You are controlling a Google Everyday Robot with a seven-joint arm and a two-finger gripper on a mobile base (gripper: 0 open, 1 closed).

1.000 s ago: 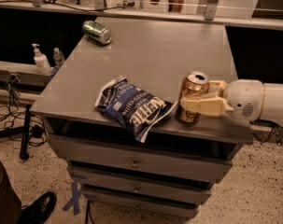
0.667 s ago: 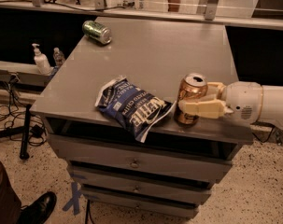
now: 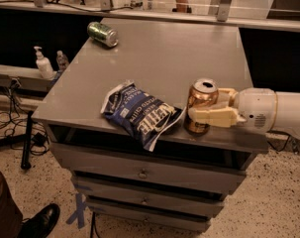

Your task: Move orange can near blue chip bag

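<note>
The orange can stands upright near the front edge of the grey table, just right of the blue chip bag. The bag lies flat at the table's front, its right corner almost touching the can. My gripper reaches in from the right on a white arm. Its pale fingers are opening around the can's body, one in front and one behind.
A green can lies on its side at the table's back left corner. Drawers sit under the tabletop. A pump bottle stands on a ledge to the left. A person's shoe is at the bottom left.
The arm and the orange can have shifted slightly left, a little closer to the blue chip bag. The bag and green can have not moved.
</note>
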